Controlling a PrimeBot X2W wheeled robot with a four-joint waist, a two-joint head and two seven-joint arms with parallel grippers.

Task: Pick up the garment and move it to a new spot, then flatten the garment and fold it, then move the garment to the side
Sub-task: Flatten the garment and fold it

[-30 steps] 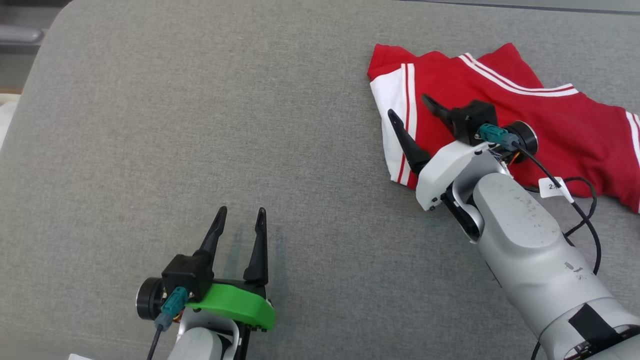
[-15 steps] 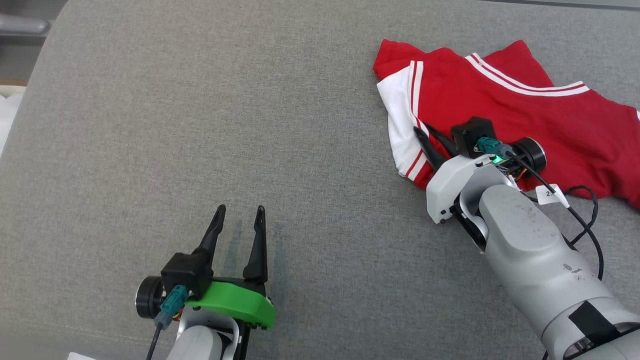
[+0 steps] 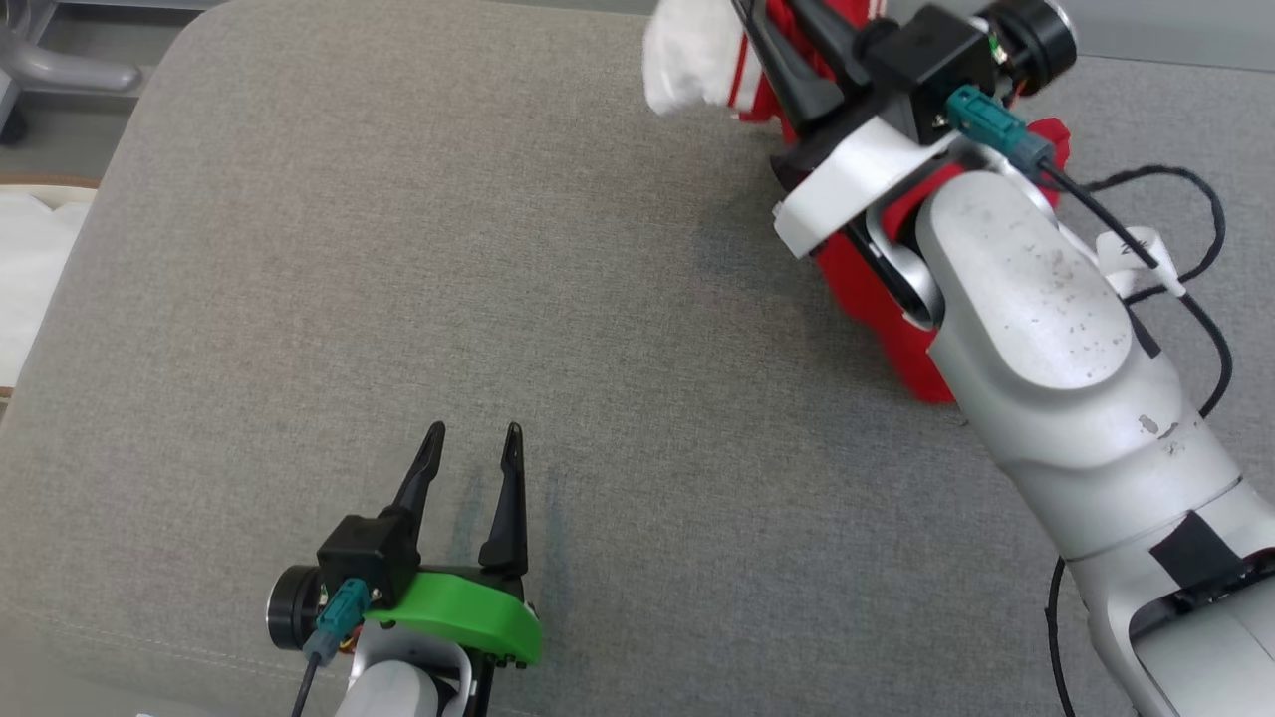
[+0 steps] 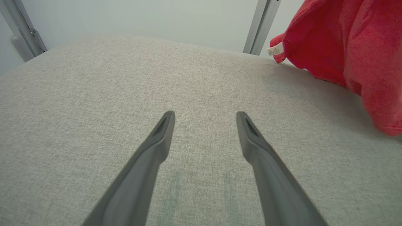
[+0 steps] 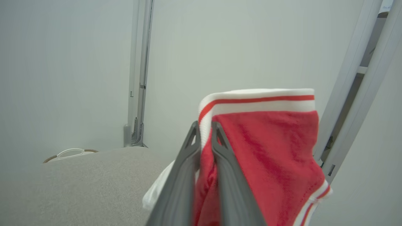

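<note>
Right wrist view: crumpled red knit garment (image 5: pixel 267 150)

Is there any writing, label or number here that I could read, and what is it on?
No text can be quoted; nothing reads clearly.
White tag on the black cable: a dark mark, too blurred to read.
Small white label on the edge of the red garment: print too small to read.
</note>
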